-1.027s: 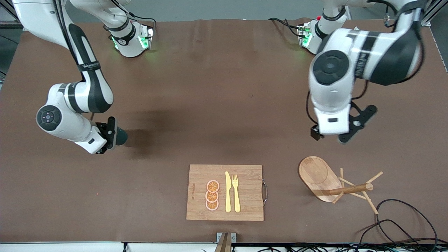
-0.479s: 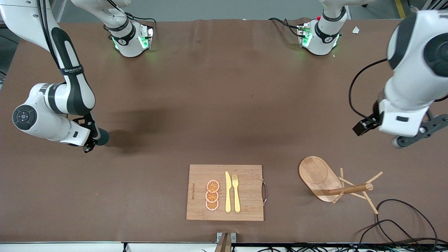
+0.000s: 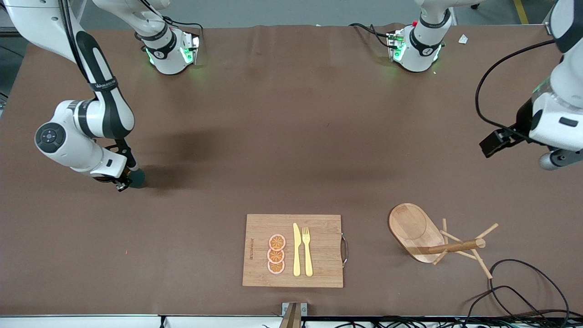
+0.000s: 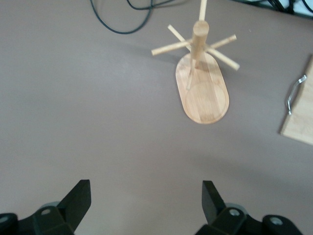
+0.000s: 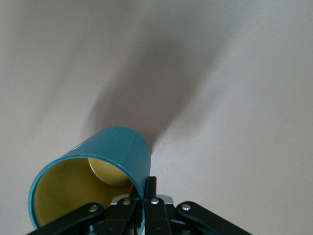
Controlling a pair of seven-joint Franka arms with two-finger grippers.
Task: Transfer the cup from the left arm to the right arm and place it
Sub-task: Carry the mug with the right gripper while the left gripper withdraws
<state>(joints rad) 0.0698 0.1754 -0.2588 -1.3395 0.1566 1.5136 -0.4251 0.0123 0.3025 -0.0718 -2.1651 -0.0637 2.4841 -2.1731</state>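
The cup (image 5: 93,166) is teal outside and yellow inside, and no handle shows. My right gripper (image 5: 145,190) is shut on its rim, one finger inside the wall and one outside. In the front view the cup (image 3: 138,176) peeks out under the right gripper (image 3: 129,181), low over the bare brown table toward the right arm's end; I cannot tell whether it touches the table. My left gripper (image 4: 146,196) is open and holds nothing. It hangs high over the table at the left arm's end (image 3: 558,158).
A wooden mug rack (image 3: 426,237) (image 4: 203,88) stands toward the left arm's end. Beside it lies a wooden cutting board (image 3: 319,228) with a knife, a fork and orange slices. Black cables (image 3: 524,291) trail near the front edge.
The left arm has swung away from mid-table out to its own end. The right arm has shifted toward its end with the cup, which now shows lower under the hand.
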